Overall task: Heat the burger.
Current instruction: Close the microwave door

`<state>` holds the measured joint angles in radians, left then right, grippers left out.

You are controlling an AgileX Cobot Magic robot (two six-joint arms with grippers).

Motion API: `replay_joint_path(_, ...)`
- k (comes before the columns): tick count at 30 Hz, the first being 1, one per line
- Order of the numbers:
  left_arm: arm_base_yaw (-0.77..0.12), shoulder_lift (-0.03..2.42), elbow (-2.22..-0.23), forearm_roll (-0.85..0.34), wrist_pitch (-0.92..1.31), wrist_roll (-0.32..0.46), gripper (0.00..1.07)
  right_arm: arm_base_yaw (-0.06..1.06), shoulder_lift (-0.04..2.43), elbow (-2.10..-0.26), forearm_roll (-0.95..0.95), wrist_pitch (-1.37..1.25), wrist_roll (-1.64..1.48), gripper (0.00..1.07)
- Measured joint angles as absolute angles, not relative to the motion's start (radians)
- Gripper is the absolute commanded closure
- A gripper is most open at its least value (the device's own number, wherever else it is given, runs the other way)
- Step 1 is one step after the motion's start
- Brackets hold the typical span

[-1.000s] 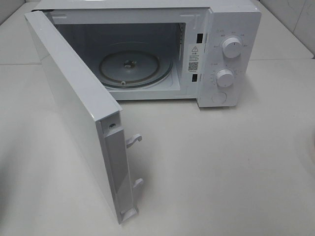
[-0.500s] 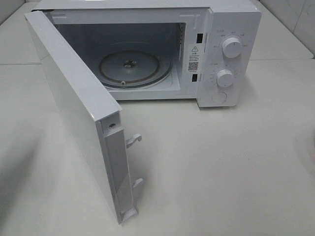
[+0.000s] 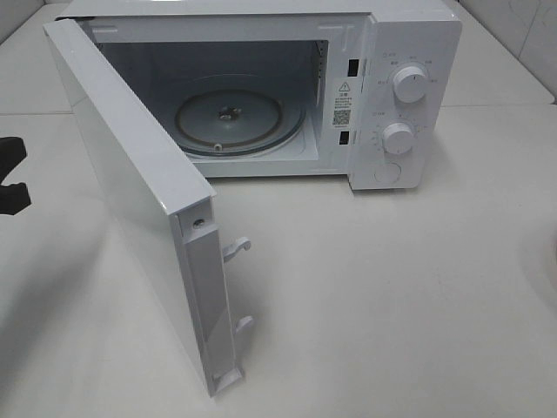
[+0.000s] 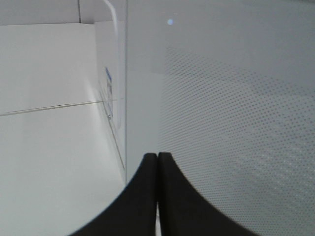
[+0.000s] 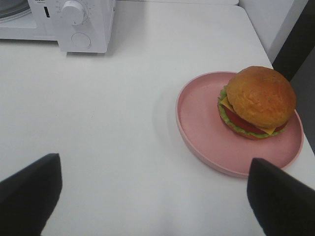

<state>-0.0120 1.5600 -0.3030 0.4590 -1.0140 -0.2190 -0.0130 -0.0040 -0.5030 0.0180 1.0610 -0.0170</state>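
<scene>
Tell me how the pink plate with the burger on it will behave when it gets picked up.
The pink plate looks rigid, so it probably won't flex. The burger sits off-centre toward one side, so a rim grip opposite may let it tilt. The plate's smooth surface suggests the stacked burger could slide or shed its bun if tipped.

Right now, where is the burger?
Only the right wrist view shows the burger: on a pink plate on the table, apart from the microwave.

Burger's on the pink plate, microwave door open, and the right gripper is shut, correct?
Not quite. The right gripper is open, as the right wrist view shows. The burger does sit on the pink plate, and the microwave door is open.
</scene>
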Motion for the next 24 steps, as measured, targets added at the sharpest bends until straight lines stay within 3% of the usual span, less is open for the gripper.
replay_joint_path(11, -0.175, 1.663, -0.406, 0.449, -0.994, -0.220, 1.07, -0.013, -0.004, -0.503, 0.018, 1.061, -0.017, 0.08)
replay_joint_path(24, -0.264, 1.669, -0.445, 0.338, -0.930, -0.217, 1.07, -0.013, -0.004, -0.503, 0.018, 1.061, -0.017, 0.08)
